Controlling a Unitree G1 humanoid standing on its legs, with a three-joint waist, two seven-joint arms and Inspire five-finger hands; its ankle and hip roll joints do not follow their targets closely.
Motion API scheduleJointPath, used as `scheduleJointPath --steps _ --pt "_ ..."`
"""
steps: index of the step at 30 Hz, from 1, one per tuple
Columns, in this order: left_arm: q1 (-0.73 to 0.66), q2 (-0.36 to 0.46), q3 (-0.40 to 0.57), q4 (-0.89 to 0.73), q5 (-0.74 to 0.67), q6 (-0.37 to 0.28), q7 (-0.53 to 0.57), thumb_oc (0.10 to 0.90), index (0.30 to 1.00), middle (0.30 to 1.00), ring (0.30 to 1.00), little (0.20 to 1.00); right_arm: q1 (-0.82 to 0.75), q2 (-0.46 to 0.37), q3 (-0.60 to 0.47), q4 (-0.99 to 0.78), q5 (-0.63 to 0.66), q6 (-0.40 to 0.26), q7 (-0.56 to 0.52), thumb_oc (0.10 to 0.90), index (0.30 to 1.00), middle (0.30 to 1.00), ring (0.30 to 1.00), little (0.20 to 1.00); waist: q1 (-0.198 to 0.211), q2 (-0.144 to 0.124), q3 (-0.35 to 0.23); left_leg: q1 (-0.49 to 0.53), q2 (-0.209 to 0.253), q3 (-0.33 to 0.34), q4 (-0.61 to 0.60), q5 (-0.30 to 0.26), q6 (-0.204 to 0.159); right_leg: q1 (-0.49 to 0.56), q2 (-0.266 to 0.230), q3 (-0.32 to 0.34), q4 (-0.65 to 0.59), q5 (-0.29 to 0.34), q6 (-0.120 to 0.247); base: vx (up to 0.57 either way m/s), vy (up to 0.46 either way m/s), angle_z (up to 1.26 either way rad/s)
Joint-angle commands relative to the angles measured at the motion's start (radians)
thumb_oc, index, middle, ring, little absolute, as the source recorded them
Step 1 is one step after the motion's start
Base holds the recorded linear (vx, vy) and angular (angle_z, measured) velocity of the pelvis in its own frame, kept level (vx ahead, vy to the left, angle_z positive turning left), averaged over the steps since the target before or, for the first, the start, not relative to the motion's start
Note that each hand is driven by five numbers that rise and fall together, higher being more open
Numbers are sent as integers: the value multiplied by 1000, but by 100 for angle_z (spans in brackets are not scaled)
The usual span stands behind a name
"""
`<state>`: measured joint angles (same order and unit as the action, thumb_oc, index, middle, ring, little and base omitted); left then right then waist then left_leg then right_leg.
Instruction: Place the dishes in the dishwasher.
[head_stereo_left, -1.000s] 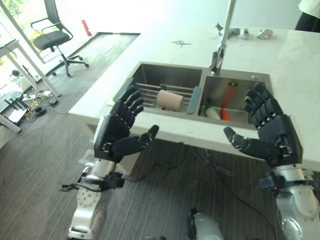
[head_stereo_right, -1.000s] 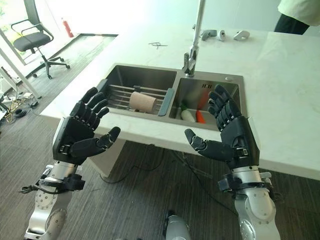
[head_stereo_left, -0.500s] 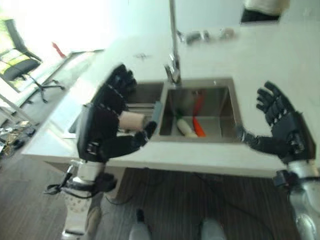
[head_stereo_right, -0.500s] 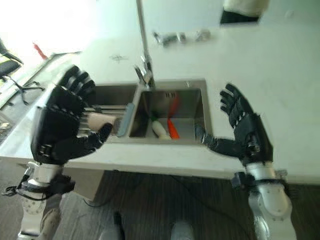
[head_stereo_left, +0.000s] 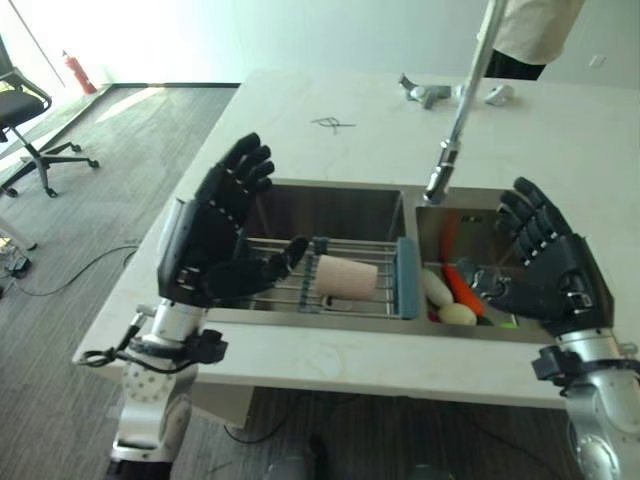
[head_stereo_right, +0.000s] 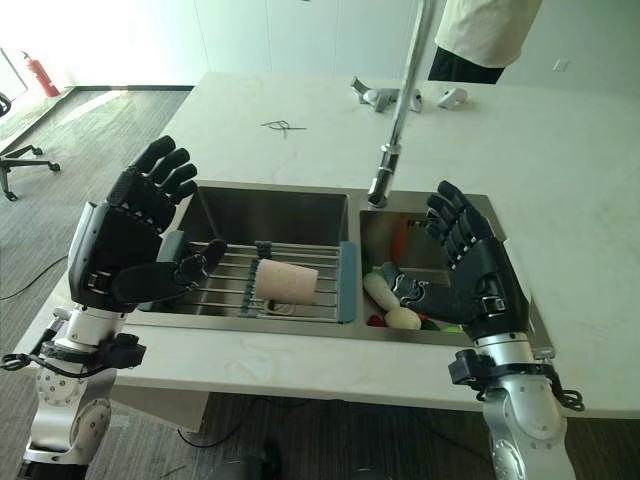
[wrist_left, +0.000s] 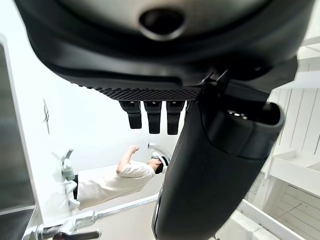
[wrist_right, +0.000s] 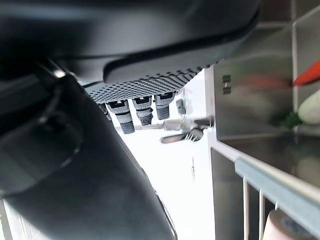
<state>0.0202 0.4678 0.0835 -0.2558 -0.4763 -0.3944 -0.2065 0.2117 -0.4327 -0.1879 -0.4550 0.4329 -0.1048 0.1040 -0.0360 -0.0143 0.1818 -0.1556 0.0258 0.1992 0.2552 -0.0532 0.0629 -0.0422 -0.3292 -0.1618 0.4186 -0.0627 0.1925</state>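
White table (head_stereo_right: 560, 190) with sink (head_stereo_right: 290, 215), cup (head_stereo_right: 285, 281) on rack (head_stereo_right: 225, 275), your left robot hand (head_stereo_right: 125, 245) and right robot hand (head_stereo_right: 475, 275) spread wide, empty.

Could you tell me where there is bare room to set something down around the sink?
Free: counter right of the sink, and behind it left of the faucet. Crowded: rack holding the cup; right basin with vegetables.
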Motion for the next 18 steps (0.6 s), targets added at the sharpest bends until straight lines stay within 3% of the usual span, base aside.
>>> scheduleJointPath --steps 1,6,11,18 --pt "-74 38 9 -140 -6 -41 -19 800 900 900 900 900 -108 -40 -33 -28 4 -106 -30 800 900 900 900 900 -23 6 -45 9 49 -66 45 -141 -69 -7 167 -63 -119 -34 -52 17 -38 -31" --pt "-64 50 15 -151 9 -15 -77 800 900 900 900 900 -95 -58 -52 -4 9 -131 -1 800 900 900 900 900 -36 -16 -44 23 31 -48 45 -165 -67 -82 163 0 -119 -64 -43 51 -95 7" --pt "-75 110 6 -147 127 7 -85 800 900 900 900 900 -130 -73 -28 -9 -4 -97 -21 800 900 900 900 900 -35 -11 -73 40 31 -37 45 -180 -69 -81 161 14 -119 -83 -39 80 -109 10" --pt "-161 277 -17 -61 256 155 -93 800 900 900 900 900 -178 -123 -5 19 -7 -52 8 800 900 900 900 900 -68 19 -97 75 46 -13 45 -195 -81 -76 170 34 -119 -94 -36 42 -50 -8"
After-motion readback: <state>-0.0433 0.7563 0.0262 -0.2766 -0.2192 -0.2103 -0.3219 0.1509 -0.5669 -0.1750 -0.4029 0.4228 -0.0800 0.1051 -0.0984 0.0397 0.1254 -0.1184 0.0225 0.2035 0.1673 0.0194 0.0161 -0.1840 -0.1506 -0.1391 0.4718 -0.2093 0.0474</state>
